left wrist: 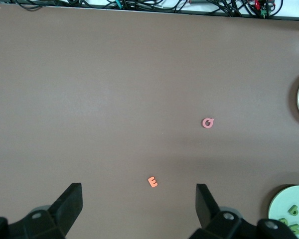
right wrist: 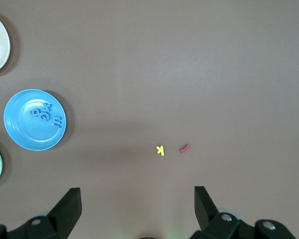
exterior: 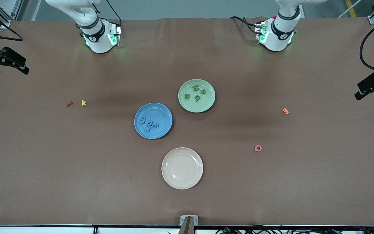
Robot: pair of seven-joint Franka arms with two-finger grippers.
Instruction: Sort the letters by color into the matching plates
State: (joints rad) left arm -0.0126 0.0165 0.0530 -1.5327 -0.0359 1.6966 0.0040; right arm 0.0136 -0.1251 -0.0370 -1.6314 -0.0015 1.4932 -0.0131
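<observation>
Several blue letters (exterior: 149,123) lie in the blue plate (exterior: 162,112) at mid-table; the same blue plate (right wrist: 20,134) and blue letters (right wrist: 46,114) show in the right wrist view. Several green letters (exterior: 195,93) lie in the pale green plate (exterior: 206,105), farther from the front camera; the left wrist view catches an edge of this green plate (left wrist: 279,201). Both arms wait with their grippers high at the sides of the table. My left gripper (left wrist: 139,201) is open over bare table with nothing between its fingers. My right gripper (right wrist: 138,201) is likewise open and holds nothing.
A cream plate (exterior: 182,168) with nothing in it sits nearest the front camera. An orange E (exterior: 285,111) and a pink Q (exterior: 257,148) lie toward the left arm's end. A yellow k (exterior: 83,102) and a red letter (exterior: 69,104) lie toward the right arm's end.
</observation>
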